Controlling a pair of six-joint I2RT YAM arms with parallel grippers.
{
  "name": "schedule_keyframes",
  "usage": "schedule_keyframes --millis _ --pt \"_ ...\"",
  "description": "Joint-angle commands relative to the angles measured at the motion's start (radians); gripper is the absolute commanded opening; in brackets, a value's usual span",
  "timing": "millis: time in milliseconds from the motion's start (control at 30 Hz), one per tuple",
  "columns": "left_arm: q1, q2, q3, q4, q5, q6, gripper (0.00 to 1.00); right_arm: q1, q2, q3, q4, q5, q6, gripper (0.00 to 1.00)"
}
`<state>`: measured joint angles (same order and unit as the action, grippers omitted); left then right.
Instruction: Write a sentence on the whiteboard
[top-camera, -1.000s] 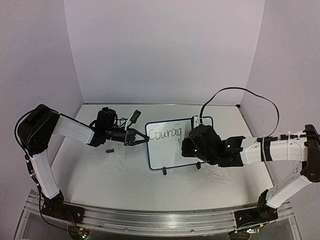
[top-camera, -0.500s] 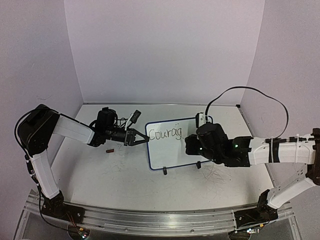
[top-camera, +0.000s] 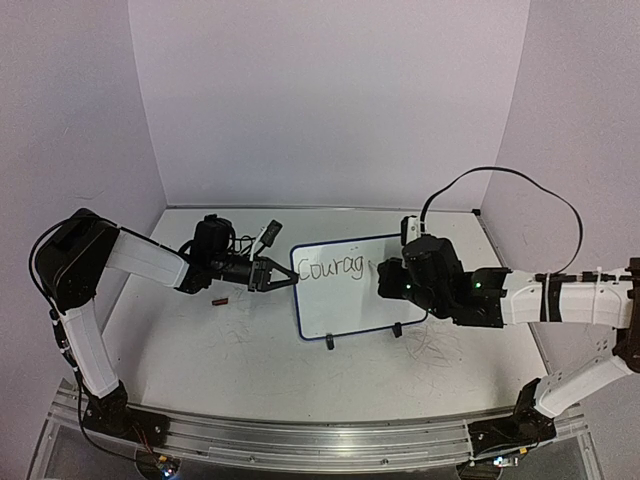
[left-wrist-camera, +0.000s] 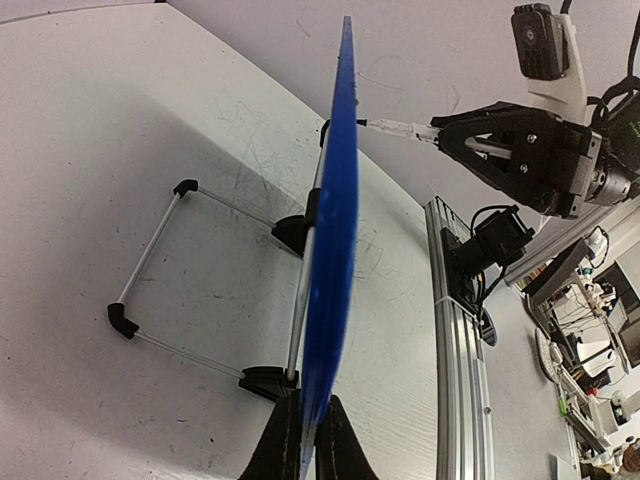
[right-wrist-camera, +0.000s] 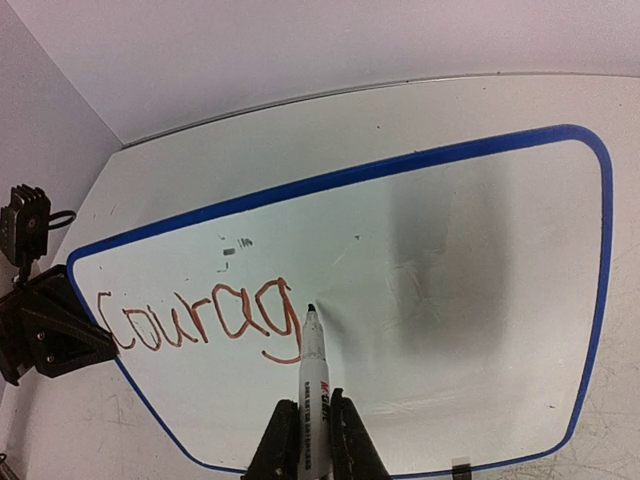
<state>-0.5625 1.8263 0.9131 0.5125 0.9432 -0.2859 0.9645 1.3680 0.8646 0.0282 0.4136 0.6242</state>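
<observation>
The whiteboard (top-camera: 350, 305) stands tilted on its feet at mid-table, white inside a blue frame. On it the sentence (top-camera: 330, 268) reads "Courag" in dark reddish marker strokes (right-wrist-camera: 190, 320). My right gripper (right-wrist-camera: 311, 440) is shut on a white marker (right-wrist-camera: 312, 370), whose black tip sits at the board face just right of the "g". From the top, that right gripper (top-camera: 385, 280) is in front of the board's right half. My left gripper (top-camera: 287, 282) is shut on the board's left edge. The left wrist view shows the blue frame (left-wrist-camera: 335, 200) edge-on between the pads.
A small red marker cap (top-camera: 220, 299) lies on the table left of the board. Two black feet (top-camera: 329, 343) and a wire stand (left-wrist-camera: 150, 250) hold the board up. An aluminium rail (top-camera: 300, 435) runs along the near edge; walls close in the back and sides.
My right arm has shifted up and to the right, carrying the marker past the "g". The writing is the same. The left arm has not moved.
</observation>
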Motion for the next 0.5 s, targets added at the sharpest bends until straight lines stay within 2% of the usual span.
schedule_keyframes --millis 0,467 --pt "-0.004 -0.039 0.013 -0.044 0.035 -0.005 0.00 -0.005 0.022 0.026 0.045 -0.001 -0.024 0.00" --pt "-0.004 -0.041 0.016 -0.050 0.036 -0.001 0.00 -0.018 0.051 0.034 0.058 0.015 -0.020 0.00"
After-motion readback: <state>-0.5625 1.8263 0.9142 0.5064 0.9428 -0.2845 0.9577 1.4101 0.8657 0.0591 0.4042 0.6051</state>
